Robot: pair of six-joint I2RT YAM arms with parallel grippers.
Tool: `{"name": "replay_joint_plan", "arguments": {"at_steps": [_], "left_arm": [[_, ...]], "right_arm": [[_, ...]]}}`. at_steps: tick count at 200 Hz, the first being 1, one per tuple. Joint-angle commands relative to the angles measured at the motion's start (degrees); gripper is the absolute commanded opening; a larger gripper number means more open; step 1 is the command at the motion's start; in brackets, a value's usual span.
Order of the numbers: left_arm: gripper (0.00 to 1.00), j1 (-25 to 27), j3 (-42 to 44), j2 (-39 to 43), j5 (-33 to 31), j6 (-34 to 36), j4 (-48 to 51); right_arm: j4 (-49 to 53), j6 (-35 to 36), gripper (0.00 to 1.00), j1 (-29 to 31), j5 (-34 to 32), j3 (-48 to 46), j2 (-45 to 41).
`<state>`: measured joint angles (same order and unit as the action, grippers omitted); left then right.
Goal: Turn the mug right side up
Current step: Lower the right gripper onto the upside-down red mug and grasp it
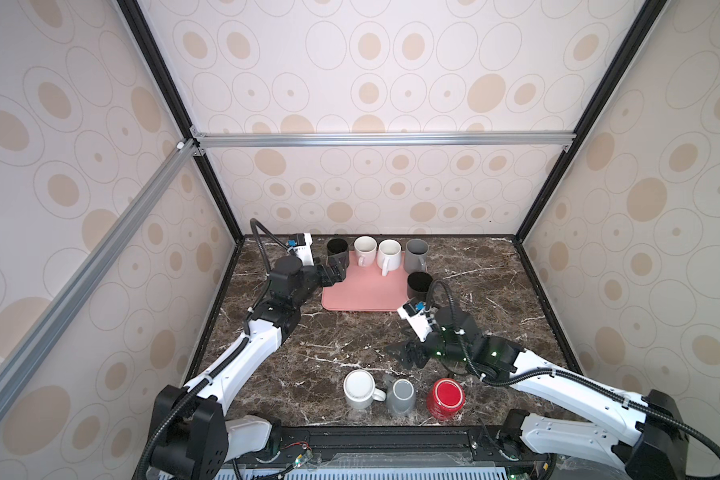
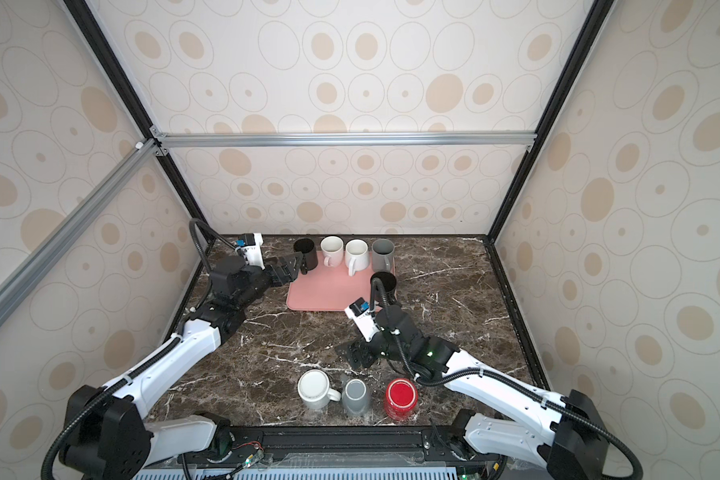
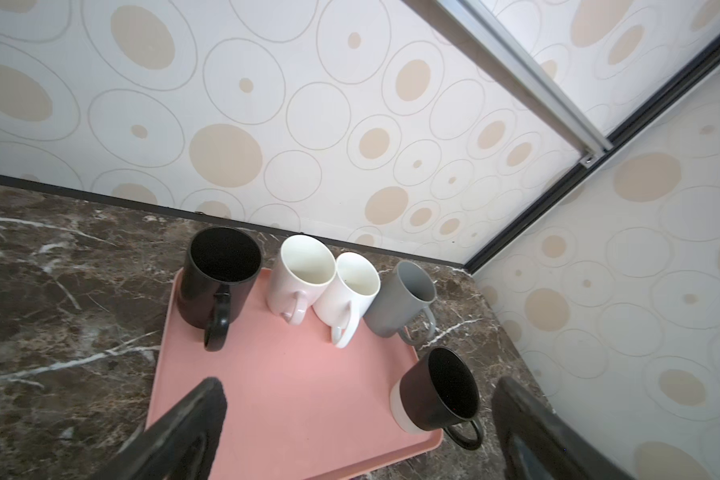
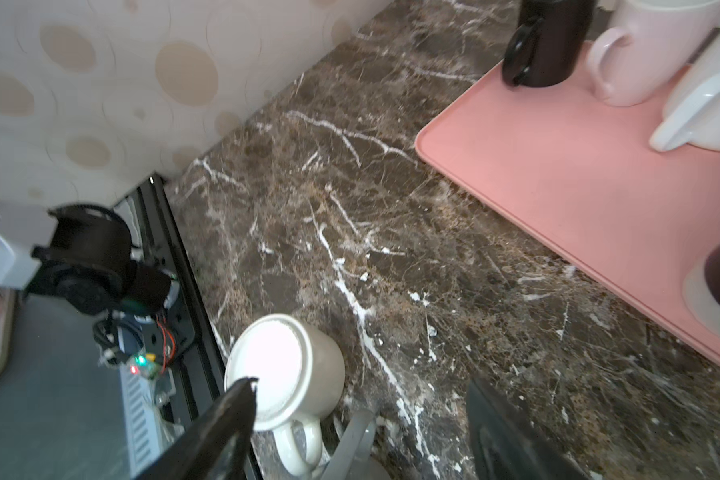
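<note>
Three mugs stand upside down near the table's front edge in both top views: a white mug (image 1: pixel 360 388) (image 2: pixel 314 388), a grey mug (image 1: pixel 402 395) (image 2: pixel 356 395) and a red mug (image 1: pixel 445 397) (image 2: pixel 400 397). My right gripper (image 1: pixel 408 353) (image 4: pixel 362 395) hovers open just behind them. In the right wrist view the white mug (image 4: pixel 283 365) sits beside one fingertip, with nothing between the jaws. My left gripper (image 1: pixel 335 270) (image 3: pixel 358 386) is open and empty at the pink tray's (image 1: pixel 362 293) far left corner, next to an upright black mug (image 1: pixel 336 247) (image 3: pixel 221 282).
Also upright on the tray (image 3: pixel 287 374) are two white mugs (image 1: pixel 365 248) (image 1: pixel 389 253), a grey mug (image 1: pixel 416 251) and a black mug with a white base (image 1: pixel 419 284) (image 3: pixel 437 390) at its right edge. Patterned walls close off three sides.
</note>
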<state>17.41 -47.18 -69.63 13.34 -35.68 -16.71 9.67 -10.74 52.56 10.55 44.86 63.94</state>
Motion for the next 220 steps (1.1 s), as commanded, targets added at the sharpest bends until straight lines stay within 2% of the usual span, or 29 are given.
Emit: {"name": "replay_joint_plan", "arguments": {"at_steps": [1, 24, 42, 68, 92, 147, 220], "left_arm": [[0.99, 0.0, 4.3, 4.2, 3.6, -5.6, -5.2], [0.99, 0.0, 6.4, 7.7, 2.5, -5.6, -3.8], [0.99, -0.1, 6.9, 9.9, 0.5, -5.1, -1.9], [0.99, -0.1, 7.4, 12.3, -2.5, -4.0, 0.0], [0.99, 0.0, 7.3, 12.6, -2.6, -3.4, 0.3], [0.99, -0.1, 7.8, 12.4, -2.2, -4.0, 1.9], [0.99, -0.1, 8.0, 14.5, -3.2, -2.9, 3.4]], "right_arm": [[9.3, 6.7, 0.88, 5.9, -5.5, 4.2, 4.4], [14.3, 9.8, 0.92, 11.6, -9.7, 8.7, 9.7], [17.3, 11.5, 1.00, 14.9, -11.9, 11.6, 13.8], [18.8, 12.1, 0.99, 18.2, -13.6, 13.5, 18.9], [17.7, 12.3, 0.99, 20.4, -16.0, 13.8, 22.2], [13.7, 11.4, 1.00, 20.3, -21.5, 15.2, 26.9], [7.6, 9.4, 0.86, 16.5, -20.9, 19.4, 32.7]]}}
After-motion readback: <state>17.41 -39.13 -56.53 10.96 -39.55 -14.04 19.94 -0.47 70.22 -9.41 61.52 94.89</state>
